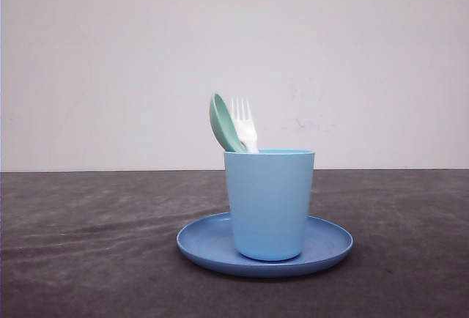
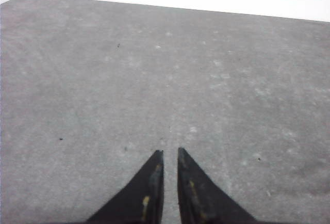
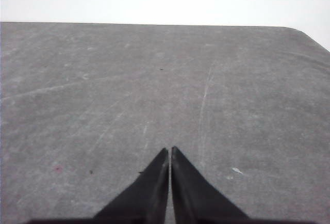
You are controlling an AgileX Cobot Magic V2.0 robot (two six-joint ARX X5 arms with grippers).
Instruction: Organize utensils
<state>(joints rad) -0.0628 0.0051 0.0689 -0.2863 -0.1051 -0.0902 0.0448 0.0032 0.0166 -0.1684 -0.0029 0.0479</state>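
Nearest you in the front view is the blue round plate, lying flat on the dark grey table about midway across. On it stands the light blue cup, upright, set slightly toward the plate's right half.

Reading left to right above the cup's rim, you see the mint-green spoon first — bowl end up, leaning to the left — and then the white fork just beside it, tines up and nearly upright. The two overlap at the rim, and their handles are hidden inside the cup. Both utensils are in the cup, and the cup is on the plate.

On your left wrist camera, the left tool hangs over bare table with its fingertips almost together — only a narrow slit between them, nothing held. On your right wrist camera, the right tool is clenched tip to tip, also over bare scuffed table, gripping nothing. A pale wall stands behind the table's far edge.
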